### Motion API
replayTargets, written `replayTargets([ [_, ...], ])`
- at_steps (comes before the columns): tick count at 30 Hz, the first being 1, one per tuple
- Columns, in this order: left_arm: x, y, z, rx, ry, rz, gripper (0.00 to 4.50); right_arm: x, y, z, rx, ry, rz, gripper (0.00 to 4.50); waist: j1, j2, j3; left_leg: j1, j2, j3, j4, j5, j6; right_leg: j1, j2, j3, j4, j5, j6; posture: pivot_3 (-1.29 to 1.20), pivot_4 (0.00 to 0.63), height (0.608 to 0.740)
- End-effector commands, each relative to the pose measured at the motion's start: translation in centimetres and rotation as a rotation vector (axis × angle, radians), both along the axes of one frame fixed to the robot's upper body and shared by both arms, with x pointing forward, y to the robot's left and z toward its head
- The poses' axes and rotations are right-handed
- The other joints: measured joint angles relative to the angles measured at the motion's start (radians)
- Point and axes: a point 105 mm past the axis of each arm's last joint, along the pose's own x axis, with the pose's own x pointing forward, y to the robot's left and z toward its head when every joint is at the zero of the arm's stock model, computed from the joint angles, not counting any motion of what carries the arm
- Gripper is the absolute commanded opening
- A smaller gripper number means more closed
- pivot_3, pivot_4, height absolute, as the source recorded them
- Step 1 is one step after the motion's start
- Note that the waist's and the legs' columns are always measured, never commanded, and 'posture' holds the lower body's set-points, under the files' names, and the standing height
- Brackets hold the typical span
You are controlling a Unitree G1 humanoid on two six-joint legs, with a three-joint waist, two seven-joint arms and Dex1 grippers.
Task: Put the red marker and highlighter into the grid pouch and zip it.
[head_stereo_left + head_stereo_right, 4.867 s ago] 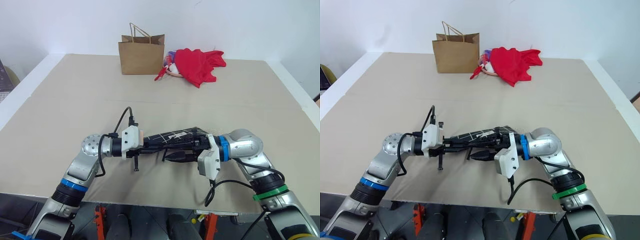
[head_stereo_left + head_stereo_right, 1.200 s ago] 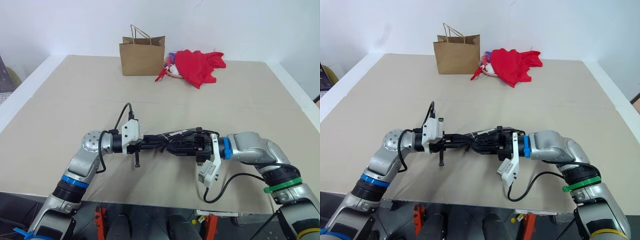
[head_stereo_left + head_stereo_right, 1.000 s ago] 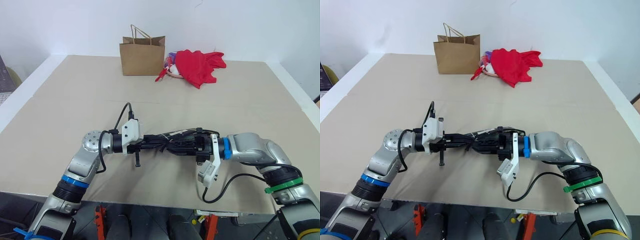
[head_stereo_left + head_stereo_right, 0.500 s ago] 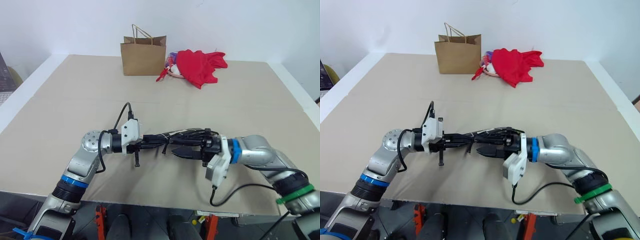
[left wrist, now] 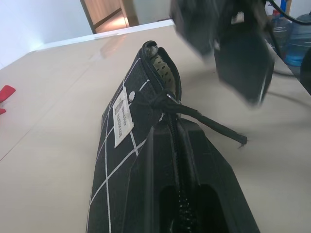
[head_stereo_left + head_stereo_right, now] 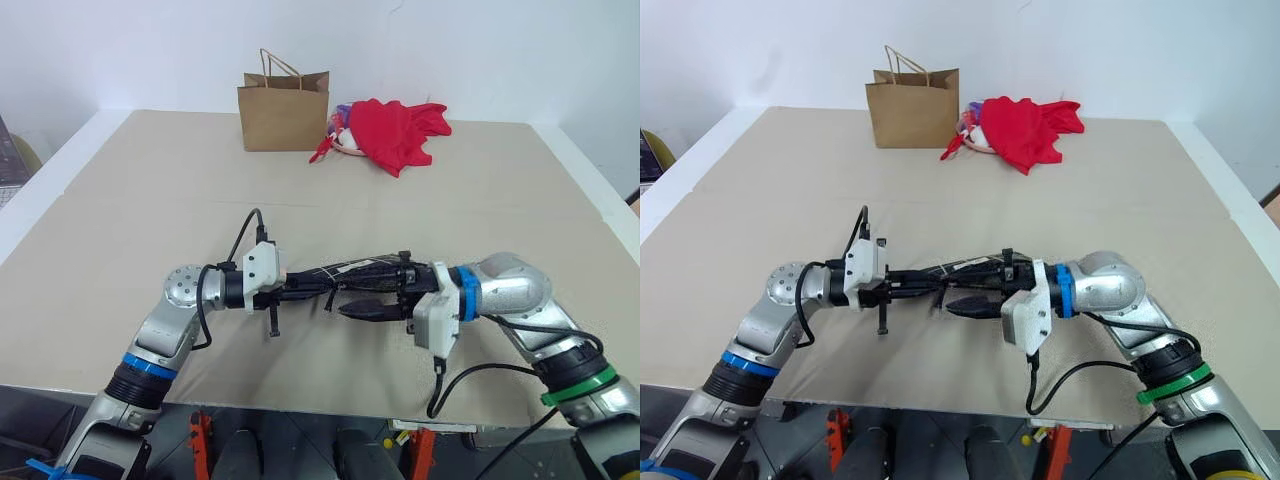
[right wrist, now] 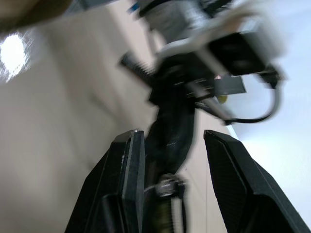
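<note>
The grid pouch (image 6: 348, 270), black with white lines, hangs level just above the table between my two grippers. My left gripper (image 6: 300, 287) is shut on its left end, pinching the zipped edge (image 5: 177, 160). The zipper's cord pull (image 5: 214, 127) trails loose partway along. Past it the far end gapes, and the pale, dark-dotted lining shows inside. My right gripper (image 7: 170, 136) stands open at the pouch's right end, one finger (image 6: 365, 312) below it. The red marker is hidden.
A brown paper bag (image 6: 284, 110) stands at the back of the tan table (image 6: 120, 220), with a heap of red cloth (image 6: 397, 130) beside it on the right. The table's front edge runs just under my arms.
My right gripper has opened its fingers at the pouch's right end, and its forearm has risen a little. The left gripper and the pouch have stayed where they were.
</note>
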Motion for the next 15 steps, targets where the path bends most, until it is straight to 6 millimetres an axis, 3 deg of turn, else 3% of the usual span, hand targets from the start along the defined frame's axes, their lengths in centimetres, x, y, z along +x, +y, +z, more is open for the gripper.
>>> replayTargets([
  [1,0.1,0.13,1.44,-0.034,-0.044,0.006,0.0,0.4,-0.06,0.84,0.009,-0.141,0.004,2.16,0.0,0.0,0.0,0.0,0.0,0.0,0.0,0.0,0.0,0.0,0.0,0.0,0.0,0.0,0.0,0.0,0.15,0.74],
  [10,0.19,0.07,1.82,-0.048,-0.035,0.01,0.0,1.06,0.49,1.32,0.019,-0.344,0.002,2.16,0.001,0.0,0.0,0.0,0.0,0.0,0.0,0.0,-0.001,0.0,0.0,0.0,0.0,0.0,-0.001,0.0,0.15,0.74],
  [15,0.21,0.04,1.85,-0.047,-0.034,0.009,0.0,0.91,0.43,0.55,-0.012,-0.369,0.023,2.16,0.001,0.0,0.0,0.0,0.0,0.0,0.0,0.0,-0.001,0.0,0.0,0.0,0.0,0.001,-0.001,0.0,0.15,0.74],
])
